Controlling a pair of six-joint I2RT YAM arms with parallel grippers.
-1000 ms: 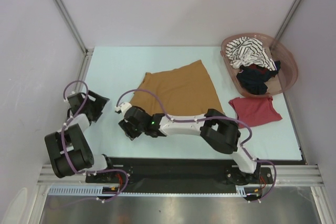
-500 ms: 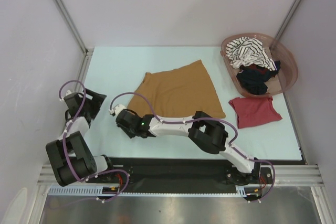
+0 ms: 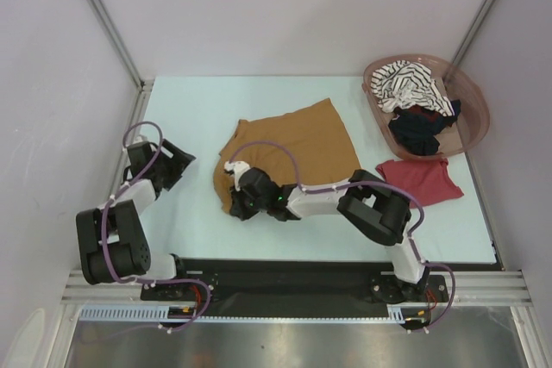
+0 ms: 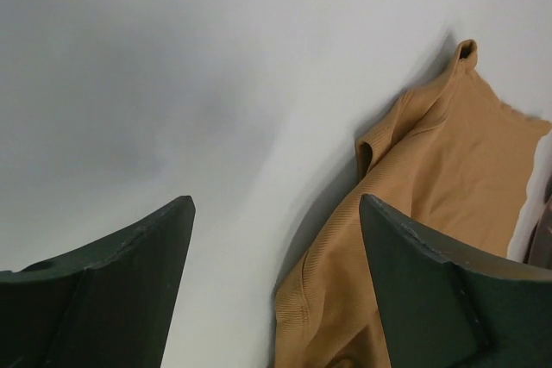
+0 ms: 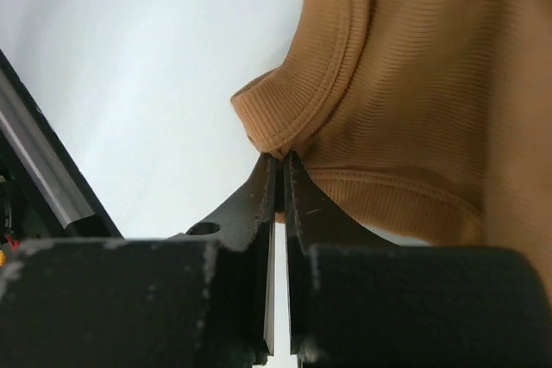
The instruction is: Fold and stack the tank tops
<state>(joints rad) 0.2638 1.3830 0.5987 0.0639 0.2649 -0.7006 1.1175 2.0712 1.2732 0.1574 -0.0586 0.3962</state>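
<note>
The mustard-brown tank top (image 3: 297,144) lies spread in the middle of the table, its near-left corner bunched up. My right gripper (image 3: 238,185) is shut on that corner; in the right wrist view the ribbed hem (image 5: 285,131) is pinched at the tips of the right gripper (image 5: 280,159). My left gripper (image 3: 178,164) stands open just left of the top. In its wrist view the left gripper (image 4: 276,204) frames bare table and the top's edge (image 4: 431,178), with nothing held. A dark red tank top (image 3: 420,180) lies flat at the right.
A pinkish-brown oval basket (image 3: 473,96) at the back right holds a black-and-white striped top (image 3: 410,84) and a black one (image 3: 420,129). The table's near edge has a black rail (image 3: 285,275). Frame posts stand at the back corners.
My right gripper has moved right onto the mustard top's near-left corner and shut on it, bunching the cloth. My left gripper has shifted right, closer to the top, and stays open.
</note>
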